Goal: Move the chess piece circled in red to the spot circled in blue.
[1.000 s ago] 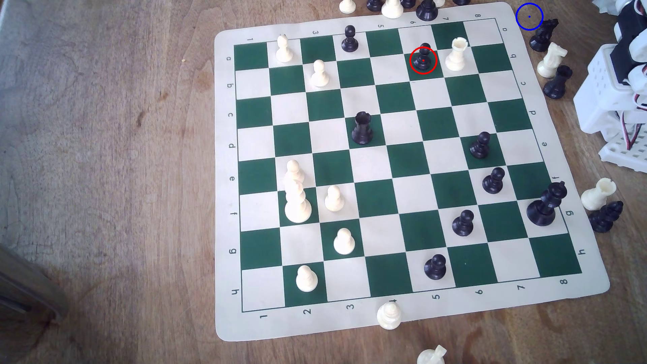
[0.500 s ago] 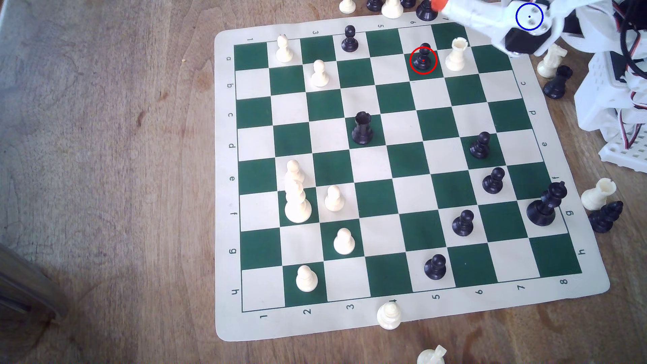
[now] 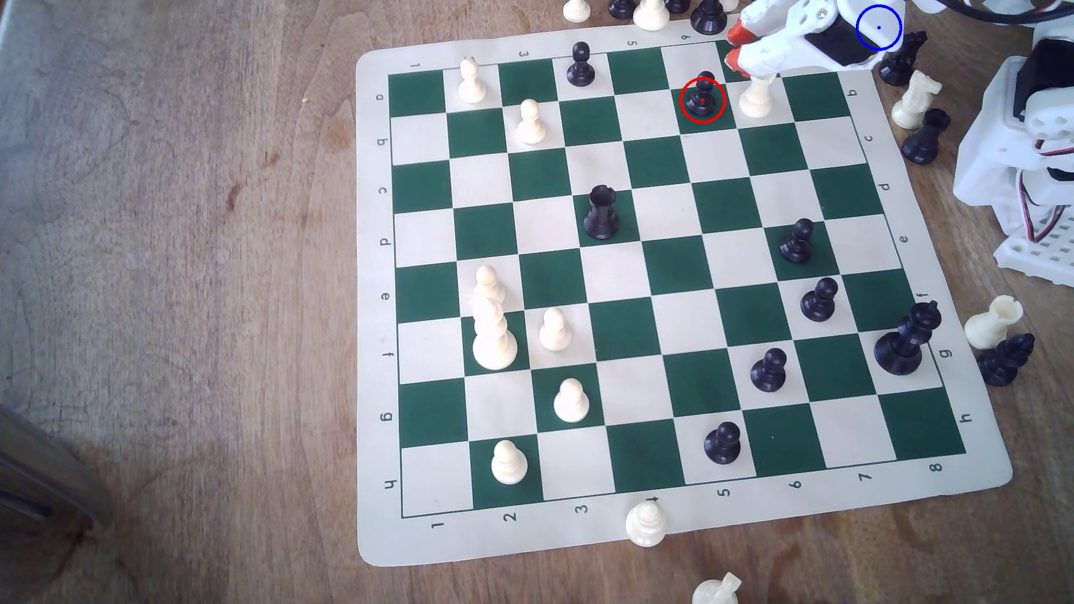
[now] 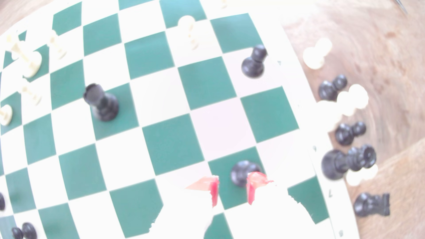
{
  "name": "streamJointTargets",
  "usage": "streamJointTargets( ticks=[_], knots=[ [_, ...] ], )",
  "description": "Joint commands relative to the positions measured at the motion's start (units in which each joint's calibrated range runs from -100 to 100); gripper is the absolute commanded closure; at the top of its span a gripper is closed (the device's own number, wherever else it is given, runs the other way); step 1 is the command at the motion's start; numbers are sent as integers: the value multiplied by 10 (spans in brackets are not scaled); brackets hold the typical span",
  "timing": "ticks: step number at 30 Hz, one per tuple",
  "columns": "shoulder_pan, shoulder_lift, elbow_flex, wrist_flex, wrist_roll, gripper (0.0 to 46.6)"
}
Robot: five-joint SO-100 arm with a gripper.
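The red-ringed black pawn stands on a green square near the board's far edge in the exterior view. My white gripper with orange tips hovers just beyond it and to its right in that view, jaws open and empty. In the wrist view the pawn sits just ahead of the gap between the two orange fingertips, with the gripper not touching it. The blue-ringed spot lies on the wood past the board's far right corner, largely covered by my arm.
A white rook stands one square right of the pawn in the exterior view, its top under my gripper. Captured pieces line the far edge and right side of the mat. The arm's white base is at the right.
My gripper has swung down from over the board's far edge to above the white rook, closer to the ringed pawn. No piece has moved.
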Motion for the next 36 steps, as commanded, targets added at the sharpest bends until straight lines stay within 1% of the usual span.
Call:
streamJointTargets(
  ticks=[1, 4, 5, 10, 14, 19, 22, 32, 36],
  knots=[
    [12, 125, -103, 0, -4, 363],
    [18, 188, -151, 7, -14, 357],
    [23, 233, -184, 14, -19, 360],
    [39, 320, -231, 8, -20, 343],
    [54, 357, -249, -5, -17, 342],
    [72, 386, -249, -27, -11, 330],
    [74, 391, -240, -30, -11, 331],
    [53, 392, -210, -27, -15, 344],
    [48, 399, -193, -39, -16, 342]
  ],
)
